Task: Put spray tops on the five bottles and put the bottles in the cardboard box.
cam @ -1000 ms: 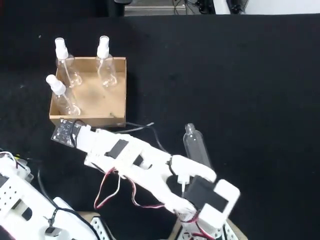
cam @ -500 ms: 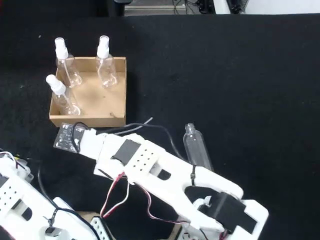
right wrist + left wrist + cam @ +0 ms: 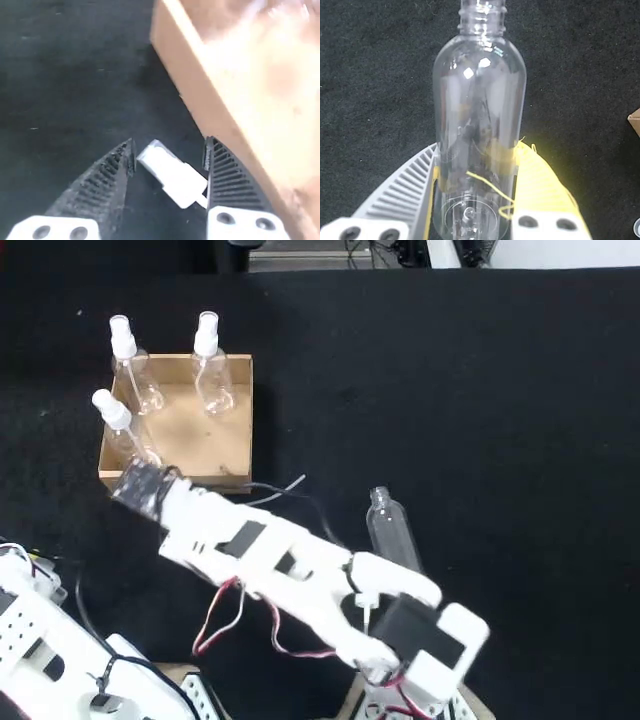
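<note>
My left gripper (image 3: 477, 146) is shut on a clear bottle (image 3: 480, 75) that has no spray top on its open neck. My right gripper (image 3: 169, 145) is open low over the black table, and a white spray top (image 3: 172, 177) lies between its fingers without touching them. It sits just beside the outer wall of the cardboard box (image 3: 200, 95). In the high view the right arm (image 3: 270, 555) stretches to the near wall of the cardboard box (image 3: 235, 420). Three capped bottles (image 3: 210, 365) stand in the box. Another uncapped bottle (image 3: 392, 532) is beside the right arm.
The left arm's base (image 3: 40, 640) sits at the near left corner. A corner of the box (image 3: 635, 120) shows in the left wrist view. Loose wires (image 3: 280, 490) trail off the right arm. Black cloth (image 3: 480, 390) covers the table, open to the far right.
The right arm's wrist dipped away slightly, then came in closer to the box's near wall. The bottles in the box and the uncapped bottle beside the arm kept still.
</note>
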Controlling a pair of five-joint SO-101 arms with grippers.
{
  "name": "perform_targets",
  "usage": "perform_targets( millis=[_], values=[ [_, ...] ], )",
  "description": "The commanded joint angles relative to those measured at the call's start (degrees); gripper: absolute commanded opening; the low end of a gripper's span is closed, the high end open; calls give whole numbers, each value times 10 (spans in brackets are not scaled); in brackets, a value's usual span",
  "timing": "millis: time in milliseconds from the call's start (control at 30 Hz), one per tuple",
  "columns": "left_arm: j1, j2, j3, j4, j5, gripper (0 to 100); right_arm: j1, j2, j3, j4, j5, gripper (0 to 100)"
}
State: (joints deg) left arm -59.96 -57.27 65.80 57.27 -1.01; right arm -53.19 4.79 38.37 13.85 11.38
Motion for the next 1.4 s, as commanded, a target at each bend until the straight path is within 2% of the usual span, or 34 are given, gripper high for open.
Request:
perform_targets(
  millis=[0,167,367,600,800,1000,1367],
  values=[
    [-5,-9,-7,-18,2,30,8,0,-2,-12,5,209],
    [-19,-7,-4,-30,2,30,-13,-1,-10,98,69,209],
    [-28,-9,-4,-31,2,30,-17,-19,-9,212,180,209],
    [-27,-8,-4,-31,2,30,-15,-126,-7,325,191,206],
    [-28,-8,-4,-31,3,30,-14,-157,2,286,137,209],
    [-28,-8,-4,-31,3,30,-14,-114,-8,204,156,243],
    [-28,-8,-4,-31,4,30,-13,44,-97,236,172,269]
  ],
)
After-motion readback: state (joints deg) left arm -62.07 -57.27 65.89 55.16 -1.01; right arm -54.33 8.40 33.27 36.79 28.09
